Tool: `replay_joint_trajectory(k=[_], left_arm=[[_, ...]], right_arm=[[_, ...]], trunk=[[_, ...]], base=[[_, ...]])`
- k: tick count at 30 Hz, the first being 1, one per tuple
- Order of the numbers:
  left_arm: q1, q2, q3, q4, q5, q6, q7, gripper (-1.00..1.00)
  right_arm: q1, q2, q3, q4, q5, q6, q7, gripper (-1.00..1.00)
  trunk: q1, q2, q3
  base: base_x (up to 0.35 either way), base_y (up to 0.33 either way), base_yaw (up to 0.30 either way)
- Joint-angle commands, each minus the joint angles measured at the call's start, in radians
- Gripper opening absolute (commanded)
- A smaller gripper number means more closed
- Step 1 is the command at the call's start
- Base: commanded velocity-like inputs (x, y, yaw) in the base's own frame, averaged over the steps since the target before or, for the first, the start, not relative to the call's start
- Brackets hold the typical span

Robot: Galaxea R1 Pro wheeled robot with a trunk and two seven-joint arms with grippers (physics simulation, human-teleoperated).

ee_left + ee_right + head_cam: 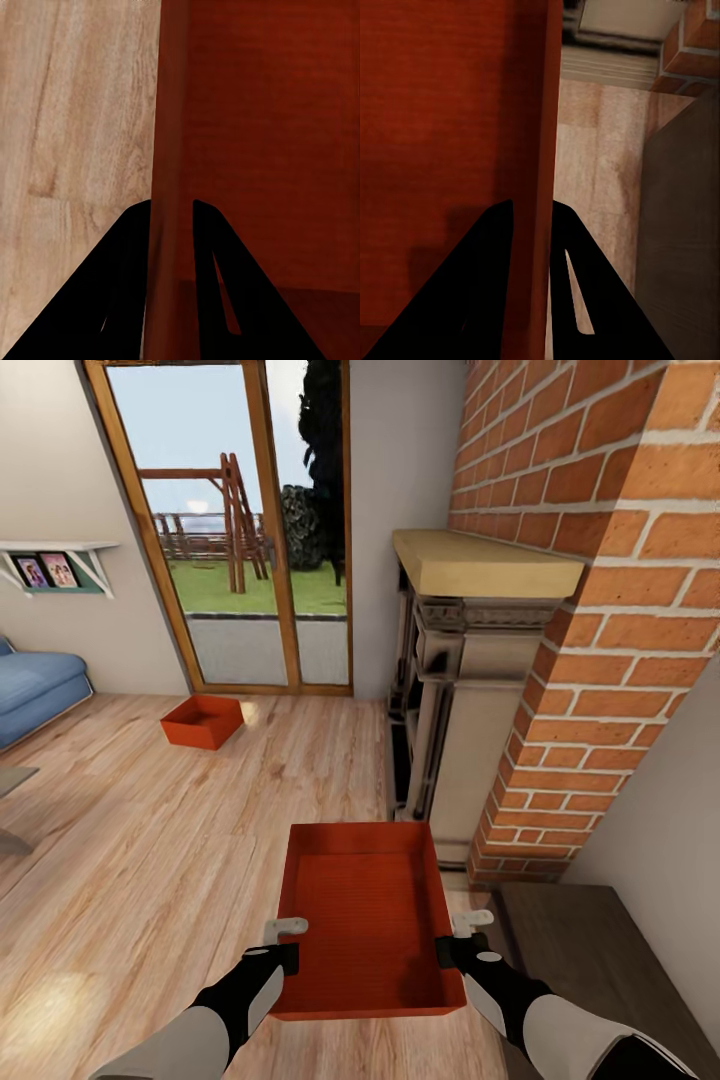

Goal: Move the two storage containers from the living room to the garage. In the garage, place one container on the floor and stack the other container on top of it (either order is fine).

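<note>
I hold one orange-red storage container point(368, 920) in front of me above the light wood floor of the living room. My left gripper point(284, 940) is shut on its left wall point(169, 150), one finger on each side. The right wall point(536, 135) is clamped the same way by my right gripper point(462, 935). The container looks level and empty. A second storage container point(203, 721) sits on the wood floor ahead to the left, near the glass doors point(235, 530).
A brick fireplace point(600, 610) with a pale mantel point(480, 565) stands close on the right. A dark low surface point(590, 960) lies at the lower right. A blue sofa point(35, 690) is at the left edge. Open wood floor point(130, 860) spreads to the left.
</note>
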Motion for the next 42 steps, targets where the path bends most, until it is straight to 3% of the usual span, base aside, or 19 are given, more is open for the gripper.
replay_joint_trajectory(k=[1, 21, 42], left_arm=[[0.001, 0.017, -0.004, -0.001, -0.010, 0.008, 0.010, -1.00], [0.001, 0.017, -0.004, -0.001, -0.010, 0.008, 0.010, -1.00], [0.001, 0.017, -0.004, -0.001, -0.010, 0.008, 0.010, -1.00]], right_arm=[[-0.001, -0.001, -0.018, 0.001, -0.001, -0.005, -0.011, -1.00], [-0.001, -0.002, -0.018, 0.001, -0.001, -0.005, -0.011, -1.00], [-0.001, -0.003, -0.018, 0.001, -0.001, -0.005, -0.010, -1.00]], trunk=[[0.000, -0.001, 0.001], [0.000, -0.001, 0.031], [0.000, -0.001, 0.033]], base=[[0.000, 0.000, 0.000], [0.000, 0.000, 0.000], [0.000, 0.000, 0.000]])
